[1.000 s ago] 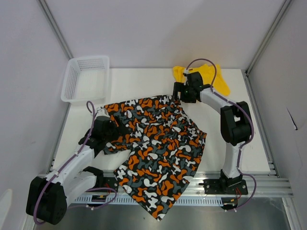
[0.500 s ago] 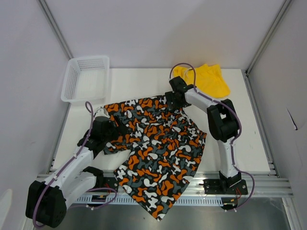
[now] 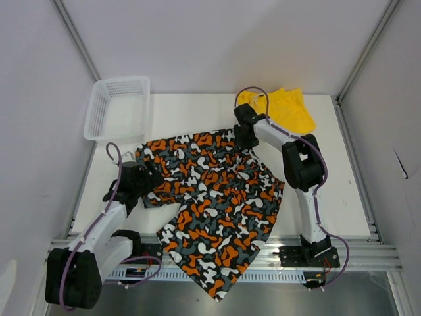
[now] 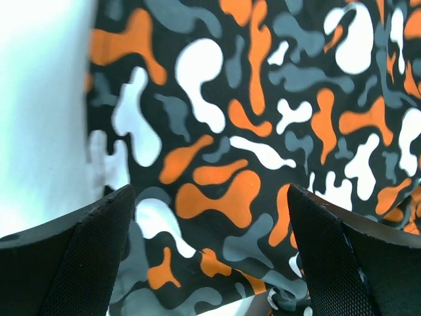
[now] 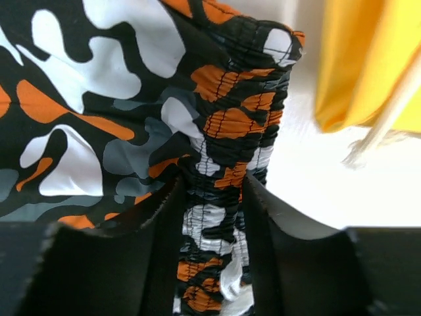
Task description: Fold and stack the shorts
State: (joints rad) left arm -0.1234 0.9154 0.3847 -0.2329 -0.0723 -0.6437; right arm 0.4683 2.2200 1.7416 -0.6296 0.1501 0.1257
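The patterned shorts (image 3: 217,197) lie spread across the table, and their lower leg hangs over the near edge. My right gripper (image 3: 242,137) is at their far right corner. In the right wrist view its jaws press from both sides on the bunched elastic waistband (image 5: 214,164). The yellow shorts (image 3: 289,108) lie crumpled at the back right, and their pale drawstring (image 5: 381,125) shows beside my right gripper (image 5: 210,191). Over the left edge of the patterned cloth (image 4: 217,131), my left gripper (image 4: 210,197) stands wide open and holds nothing.
A white mesh basket (image 3: 99,108) stands at the back left corner. Bare white table (image 4: 39,99) shows left of the patterned cloth. The metal frame rail (image 3: 368,253) runs along the near edge.
My right gripper moved down to the patterned waistband corner and closed on it. My left arm shifted slightly left, and the cloth's left corner spread out.
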